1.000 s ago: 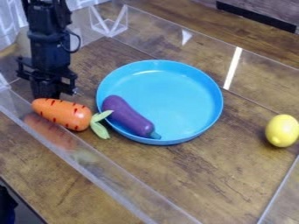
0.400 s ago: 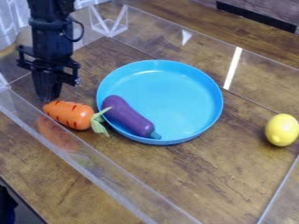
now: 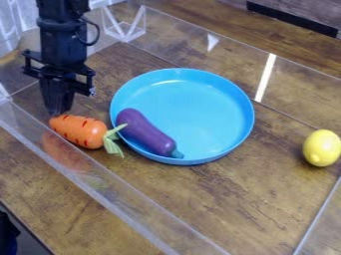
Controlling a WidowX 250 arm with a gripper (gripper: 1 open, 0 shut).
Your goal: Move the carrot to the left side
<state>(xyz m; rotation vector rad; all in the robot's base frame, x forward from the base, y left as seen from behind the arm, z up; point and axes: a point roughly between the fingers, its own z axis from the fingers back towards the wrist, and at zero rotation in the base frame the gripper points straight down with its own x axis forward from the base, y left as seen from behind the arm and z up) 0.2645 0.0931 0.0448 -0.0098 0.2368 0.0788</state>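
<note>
Orange against the dark wood, the carrot lies at the left of the frame, a little above the middle, with its narrow end pointing left and its green leaves trailing toward the lower right. Those leaves reach the near edge of the blue plate and sit just beside the eggplant. The eggplant rests across the plate's lower left rim, rounded end up toward the left, close to the carrot but not clearly touching it.

Black and upright, the arm comes down from the upper left corner, and its gripper hangs just above the carrot's narrow end. The fingers look pressed together into one narrow tip with no gap showing between them, and nothing is caught there; the carrot lies free on the table below it. Whether the tip brushes the carrot's top I can't quite make out.

Far off at the right edge, about level with the eggplant, sits a lemon, well apart from everything else. Clear plastic walls run along the table's near side, catching streaks of light.
</note>
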